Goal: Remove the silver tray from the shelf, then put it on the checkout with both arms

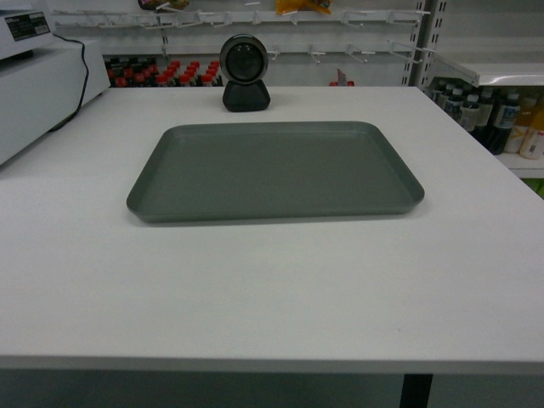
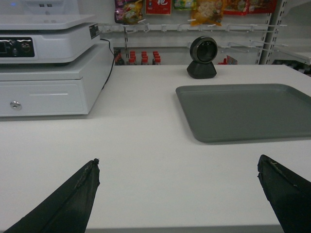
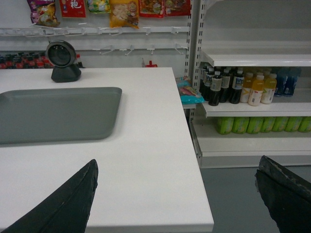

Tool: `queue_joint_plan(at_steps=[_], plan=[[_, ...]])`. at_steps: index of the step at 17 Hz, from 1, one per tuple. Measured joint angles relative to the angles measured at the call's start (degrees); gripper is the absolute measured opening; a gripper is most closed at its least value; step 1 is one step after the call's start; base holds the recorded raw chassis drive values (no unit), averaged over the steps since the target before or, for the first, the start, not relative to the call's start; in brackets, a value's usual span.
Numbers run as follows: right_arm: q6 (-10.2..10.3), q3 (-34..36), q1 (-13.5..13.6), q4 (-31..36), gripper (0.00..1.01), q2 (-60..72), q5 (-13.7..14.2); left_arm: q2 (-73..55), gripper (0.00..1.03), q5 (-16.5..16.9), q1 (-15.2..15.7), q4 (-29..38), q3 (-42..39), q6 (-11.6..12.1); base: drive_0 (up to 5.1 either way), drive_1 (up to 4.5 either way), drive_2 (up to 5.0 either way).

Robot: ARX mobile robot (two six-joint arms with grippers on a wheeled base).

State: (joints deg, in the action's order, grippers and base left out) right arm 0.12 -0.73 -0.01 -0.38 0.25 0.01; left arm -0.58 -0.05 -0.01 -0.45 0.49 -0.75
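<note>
The silver tray [image 1: 276, 170] lies flat on the white checkout [image 1: 255, 289], a little beyond its middle. The left wrist view has the tray [image 2: 248, 109] at the right; the right wrist view has the tray [image 3: 53, 114] at the left. My left gripper [image 2: 178, 165] hangs open in front of the checkout's near edge, left of the tray, nothing between its fingers. My right gripper [image 3: 176, 165] is open too, in front of the checkout's near right corner [image 3: 194, 213], clear of the tray. Neither arm shows in the head view. A white shelf [image 3: 257, 58] stands off to the right.
A black round scanner [image 1: 245, 73] stands behind the tray. A white cash register [image 2: 48, 68] fills the checkout's left side. Bottles [image 3: 243, 87] line the shelf on the right, with grey floor [image 3: 243, 204] below. Snack bags [image 2: 209, 9] hang on hooks at the back.
</note>
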Motion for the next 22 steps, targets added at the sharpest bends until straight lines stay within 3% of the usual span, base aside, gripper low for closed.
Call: queue_joint_plan(at_steps=[18, 22], plan=[[0.0, 0.0, 0.0, 0.3, 0.98, 0.0, 0.0, 0.0, 0.98, 0.1, 0.0, 0.5, 0.0, 0.0, 0.0, -4.21, 4.2], [0.0, 0.0, 0.0, 0.3, 0.98, 0.0, 0.0, 0.0, 0.98, 0.1, 0.0, 0.1, 0.0, 0.0, 0.0, -0.85, 0.9]])
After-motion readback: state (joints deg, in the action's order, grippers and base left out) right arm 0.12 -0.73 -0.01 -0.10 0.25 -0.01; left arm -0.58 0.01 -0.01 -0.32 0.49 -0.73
